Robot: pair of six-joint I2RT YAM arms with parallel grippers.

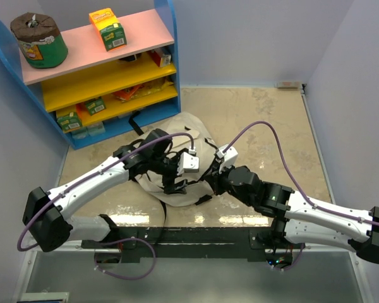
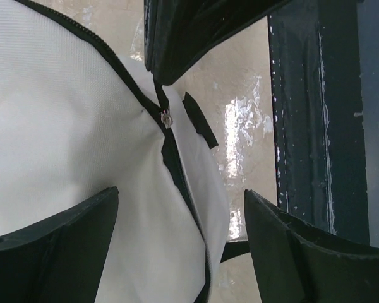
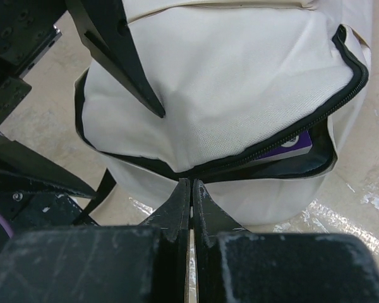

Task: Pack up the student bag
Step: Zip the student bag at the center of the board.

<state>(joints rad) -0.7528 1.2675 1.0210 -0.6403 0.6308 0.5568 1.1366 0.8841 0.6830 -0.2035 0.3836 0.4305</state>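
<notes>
A: Which step of the packing is this?

B: Closing up, by the look of it. The student bag (image 1: 196, 126) lies on the bench (image 1: 271, 120) directly beneath both hands. Its zip (image 3: 271, 148) gapes on the side facing the right hand, and a purple book (image 3: 300, 142) shows inside.

A: And the hands themselves?

B: The left hand (image 2: 181, 196) hangs spread wide over the cream fabric and holds nothing. The zip pull (image 2: 167, 118) sits just ahead of its fingertips, in line with the gap between them, untouched. The right hand (image 3: 191, 183) is pressed shut, its tips right at the bag's lower lip, just under the zip. Whether it pinches that edge cannot be told.

A: What does the next move call for?

B: Probably the left hand comes down on that small pull and nips it cleanly. The floppy fabric near the right hand would need steadying, so the zip runs instead of bunching.

A: Counts?

B: One bag, one book in sight within it, one pull in view, two hands.
</notes>
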